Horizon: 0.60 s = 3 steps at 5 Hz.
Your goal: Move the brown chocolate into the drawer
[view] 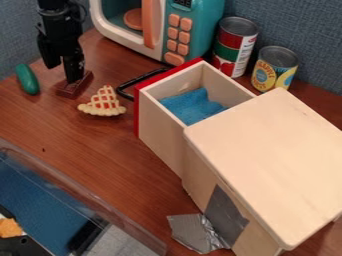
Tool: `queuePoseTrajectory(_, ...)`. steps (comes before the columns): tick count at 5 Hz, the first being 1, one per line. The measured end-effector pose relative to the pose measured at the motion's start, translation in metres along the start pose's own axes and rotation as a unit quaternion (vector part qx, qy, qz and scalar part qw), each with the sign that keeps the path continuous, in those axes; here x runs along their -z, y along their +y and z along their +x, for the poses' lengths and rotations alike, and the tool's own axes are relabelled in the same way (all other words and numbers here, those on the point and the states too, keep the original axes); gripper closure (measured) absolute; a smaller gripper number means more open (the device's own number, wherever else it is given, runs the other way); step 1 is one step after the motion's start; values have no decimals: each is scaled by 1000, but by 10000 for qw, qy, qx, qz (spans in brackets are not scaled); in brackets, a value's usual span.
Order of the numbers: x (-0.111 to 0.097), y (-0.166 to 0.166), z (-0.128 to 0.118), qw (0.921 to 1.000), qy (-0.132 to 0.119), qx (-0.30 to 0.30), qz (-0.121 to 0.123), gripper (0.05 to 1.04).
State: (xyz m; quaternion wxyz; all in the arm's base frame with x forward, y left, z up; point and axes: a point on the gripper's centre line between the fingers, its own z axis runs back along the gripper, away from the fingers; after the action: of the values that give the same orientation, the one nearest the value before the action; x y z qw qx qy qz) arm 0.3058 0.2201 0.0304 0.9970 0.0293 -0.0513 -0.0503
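There is one brown chocolate [65, 90], one pie slice [102, 105] and one green toy veggie [27, 79], all near 10 o'clock. There are two cans [234, 47], at 1 and 2 o'clock, and one blue-green toy microwave [203, 31] near 12 o'clock with seven orange buttons [175, 59].

The chocolate lies on the table, right under the black gripper [73, 77]. You cannot tell if the gripper's jaws are apart, together or clamped on it. The pie slice is just beside the chocolate, on its 4 o'clock side. The green veggie is near it, on its 9 o'clock side.

The table [87, 140] is red-brown wood, with blue-gray cloth-like walls [294, 22] behind.

One big wooden box [267, 155] sits at 4 o'clock. Its drawer [157, 133] is pulled out toward 10 o'clock, with a red front and a black handle [124, 88]. A blue cloth [192, 106] is in the drawer. Shiny gray tape [194, 231] is near 6 o'clock. A clear tub [115, 221] at 7 to 8 o'clock has blue inside.
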Motion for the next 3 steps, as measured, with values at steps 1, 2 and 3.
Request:
queuePoseTrajectory(1,-6,3,9,9996,-148,-218,-114,83)
queuePoseTrajectory(2,-9,3,15,9988,-198,-400,-220,83)
queuePoseTrajectory(3,5,1,12,9981,-66,-520,-318,83)
